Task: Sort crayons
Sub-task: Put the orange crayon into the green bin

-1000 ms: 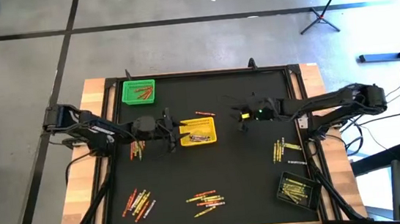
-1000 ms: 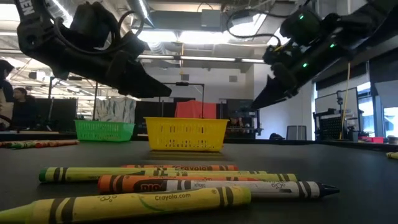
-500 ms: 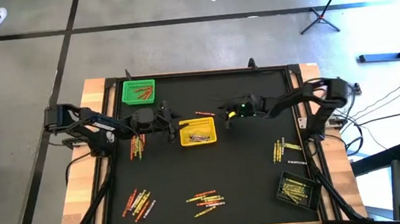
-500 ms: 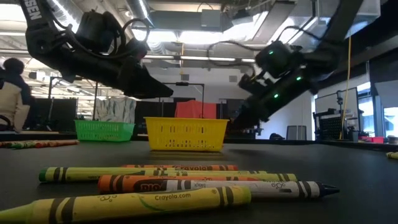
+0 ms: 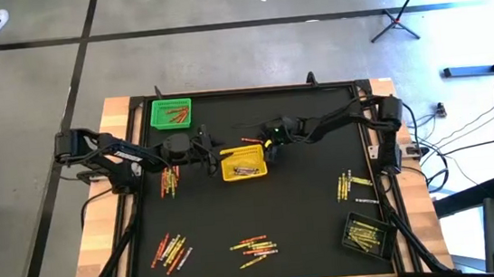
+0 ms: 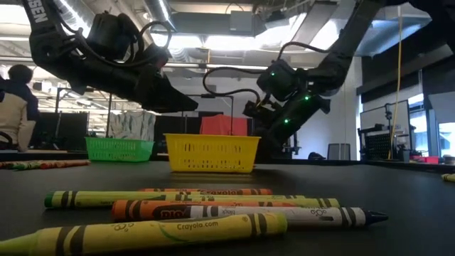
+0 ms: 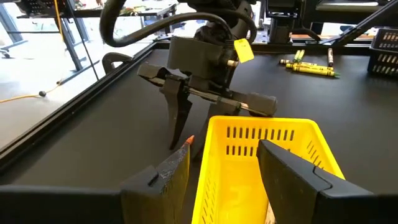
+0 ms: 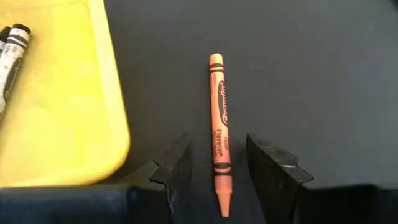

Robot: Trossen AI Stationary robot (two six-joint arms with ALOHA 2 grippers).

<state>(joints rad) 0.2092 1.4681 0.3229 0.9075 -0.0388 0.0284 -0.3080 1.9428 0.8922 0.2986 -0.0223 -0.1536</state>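
The right arm has swung in from the table's right side across the last second, and its right gripper [image 8: 217, 171] now hangs low behind the yellow basket [image 5: 244, 162], fingers spread with 1 orange crayon [image 8: 219, 127] lying flat on the black mat between them, not yet pinched. That reads as a pick lined up: the jaws straddle the stick along its length, so a short drop and a squeeze look like the next call. The left gripper [image 7: 219, 171] has barely shifted; it hovers at the basket's near rim, jaws wide and empty, one finger outside the basket wall and one over the inside. Plenty of sorting remains: loose crayons [image 5: 171, 249] sit in a cluster at the front left, another bunch [image 5: 254, 246] at front centre, a yellow-green handful [image 5: 353, 187] on the right, more [image 5: 169, 180] under the left arm. The green basket [image 5: 172, 113] at the back left holds reddish ones, the black basket [image 5: 366, 233] at the front right holds yellow ones. Watch the crowding: both grippers work around the same basket, and the crayon lies just beside its wall, so the inner finger has little room.
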